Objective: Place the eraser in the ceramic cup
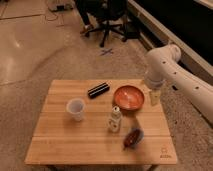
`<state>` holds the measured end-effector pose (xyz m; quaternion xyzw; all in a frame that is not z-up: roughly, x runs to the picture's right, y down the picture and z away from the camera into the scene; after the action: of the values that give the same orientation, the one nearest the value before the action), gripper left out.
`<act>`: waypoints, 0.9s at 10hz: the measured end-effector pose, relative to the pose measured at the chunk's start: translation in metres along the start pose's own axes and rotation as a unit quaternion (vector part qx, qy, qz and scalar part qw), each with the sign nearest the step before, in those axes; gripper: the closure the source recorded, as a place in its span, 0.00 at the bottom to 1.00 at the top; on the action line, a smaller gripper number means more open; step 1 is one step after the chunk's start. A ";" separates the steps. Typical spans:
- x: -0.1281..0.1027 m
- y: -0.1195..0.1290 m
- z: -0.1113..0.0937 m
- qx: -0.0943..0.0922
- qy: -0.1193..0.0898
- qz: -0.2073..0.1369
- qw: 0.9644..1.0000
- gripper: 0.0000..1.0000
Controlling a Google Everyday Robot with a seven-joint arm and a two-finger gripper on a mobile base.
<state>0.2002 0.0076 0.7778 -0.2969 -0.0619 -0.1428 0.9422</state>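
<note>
The eraser (98, 90), a small black bar, lies flat on the wooden table (70, 142) near its far edge, left of centre. The ceramic cup (76, 108), white and tapered, stands upright a little in front and to the left of the eraser. My white arm reaches in from the right, and the gripper (155, 97) hangs pointing down over the table's right side, just right of the orange bowl. It is open and holds nothing. It is well to the right of both the eraser and the cup.
An orange shallow bowl (128, 97) sits right of centre. A small pale bottle (115, 120) stands in front of it, and a red-and-blue packet (133, 138) lies nearer the front edge. A black office chair (107, 17) stands on the floor behind the table.
</note>
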 end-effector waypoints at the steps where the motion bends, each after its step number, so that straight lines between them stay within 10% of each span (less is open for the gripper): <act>1: -0.012 -0.013 0.002 -0.002 -0.011 -0.008 1.000 0.20; 9: -0.108 -0.078 0.035 -0.024 -0.080 -0.072 0.994 0.20</act>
<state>0.0723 -0.0080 0.8273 -0.3247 -0.1545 -0.1879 0.9140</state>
